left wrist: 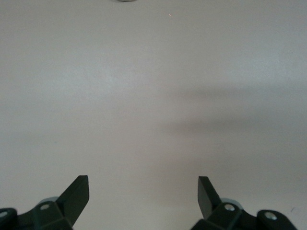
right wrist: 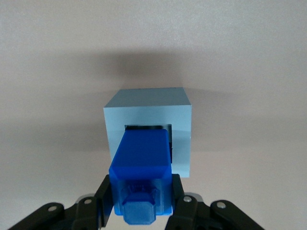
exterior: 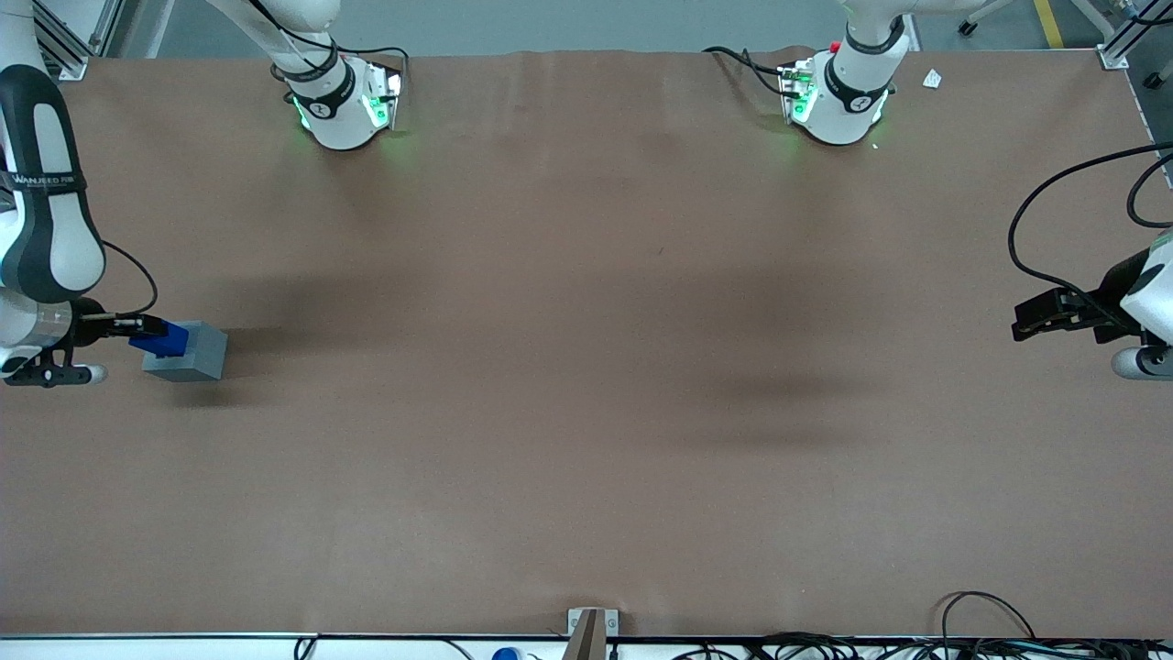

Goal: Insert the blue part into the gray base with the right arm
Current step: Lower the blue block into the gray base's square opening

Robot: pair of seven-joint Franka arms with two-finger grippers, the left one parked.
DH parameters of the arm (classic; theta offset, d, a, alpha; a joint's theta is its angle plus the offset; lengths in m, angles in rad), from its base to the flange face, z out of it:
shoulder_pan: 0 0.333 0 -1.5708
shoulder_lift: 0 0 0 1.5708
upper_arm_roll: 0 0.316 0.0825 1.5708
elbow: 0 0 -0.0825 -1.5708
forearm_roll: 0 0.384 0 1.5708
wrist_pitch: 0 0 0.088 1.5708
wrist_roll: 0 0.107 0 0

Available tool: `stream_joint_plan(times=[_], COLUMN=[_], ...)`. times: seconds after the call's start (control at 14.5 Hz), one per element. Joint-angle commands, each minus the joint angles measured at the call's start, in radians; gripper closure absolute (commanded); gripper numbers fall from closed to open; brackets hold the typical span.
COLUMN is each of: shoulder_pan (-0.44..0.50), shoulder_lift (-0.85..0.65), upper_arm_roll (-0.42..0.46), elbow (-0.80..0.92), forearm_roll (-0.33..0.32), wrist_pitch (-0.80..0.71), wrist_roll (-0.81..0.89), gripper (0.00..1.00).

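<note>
The gray base hangs in the air over the brown table at the working arm's end. The blue part is stuck into its top face, held in the right arm's gripper. In the right wrist view the gripper is shut on the blue part, one black finger pressed against each side. The part's lower end reaches into the square recess of the gray base. A dark gap of the recess still shows around the part's end. How deep the part sits is hidden.
The right arm with its black panels rises near the table's edge. Two arm bases stand along the table's edge farthest from the front camera. The parked arm's gripper hovers at its own end. Cables lie along the nearest edge.
</note>
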Motion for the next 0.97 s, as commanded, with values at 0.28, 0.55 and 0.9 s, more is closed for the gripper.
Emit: stream_joint_plan(times=[0.28,0.55,0.9], shoulder_pan=[-0.028,-0.028,-0.025], shoulder_lift=[0.031,0.038,0.051], upper_arm_roll=[0.017,0.017,0.017], elbow=[0.044,0.052,0.070], forearm_roll=[-0.037,-0.034,-0.034], wrist_pitch=[-0.012,-0.009,-0.014], wrist_roll=[-0.005,-0.005,-0.004], gripper=[0.96,0.96,0.95])
